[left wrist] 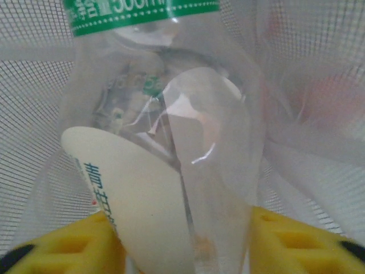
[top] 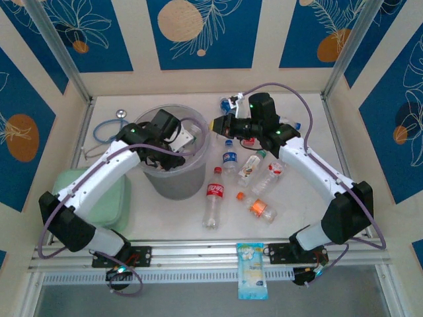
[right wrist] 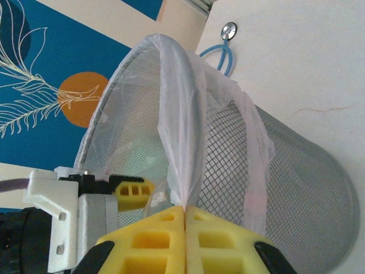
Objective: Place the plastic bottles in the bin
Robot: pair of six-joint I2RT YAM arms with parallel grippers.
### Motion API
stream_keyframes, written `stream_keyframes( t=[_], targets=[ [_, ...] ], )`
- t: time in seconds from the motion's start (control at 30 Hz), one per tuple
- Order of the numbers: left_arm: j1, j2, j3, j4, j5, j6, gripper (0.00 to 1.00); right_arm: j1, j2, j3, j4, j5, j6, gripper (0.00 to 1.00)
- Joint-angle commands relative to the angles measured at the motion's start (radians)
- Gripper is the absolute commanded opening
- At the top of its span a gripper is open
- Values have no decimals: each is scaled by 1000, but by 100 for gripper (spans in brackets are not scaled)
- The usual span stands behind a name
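The bin (top: 173, 183) is a mesh bucket lined with a thin white bag (right wrist: 182, 131), standing left of centre. My left gripper (top: 177, 146) reaches down into it. Its yellow fingers (left wrist: 268, 240) hold a clear plastic bottle (left wrist: 171, 114) with a green label, pointing into the bin's mesh (left wrist: 34, 114). My right gripper (top: 215, 124) is at the bin's right rim, shut (right wrist: 186, 210) on a fold of the bag. Several more bottles lie on the table to the right of the bin: a red-label one (top: 213, 198), a blue-label one (top: 229, 158) and an orange one (top: 261, 209).
A pale green pad (top: 106, 198) lies left of the bin under the left arm. A stethoscope (top: 109, 125) lies at the back left, and a blue-and-white packet (top: 252, 269) at the front edge. More small items sit behind the right gripper (top: 231, 104).
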Motion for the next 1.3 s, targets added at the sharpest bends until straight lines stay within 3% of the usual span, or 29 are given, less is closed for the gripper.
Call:
stream_keyframes(
  t=[0.0,0.1,0.17,0.57,0.73,0.9,1.0,1.27],
  targets=[
    [6,-4,37,9,67,-6,71,6,-23,-14,1,11,-4,8],
    [6,-8,61,7,66,-13,83,6,-23,-16,5,9,-6,8],
    [6,-13,75,4,66,-19,84,5,-22,-16,5,9,-7,8],
    [6,-35,104,18,60,-61,75,6,-43,-32,21,22,-5,12],
    [6,-37,148,16,82,-107,71,7,-81,-51,36,45,3,26],
    [6,-36,149,37,65,-124,71,12,-135,-69,52,85,16,63],
    [6,-26,147,62,84,-140,71,10,-164,-55,64,100,21,80],
    [5,-7,176,76,75,-157,76,-76,-257,-75,-89,351,-2,87]
  ],
)
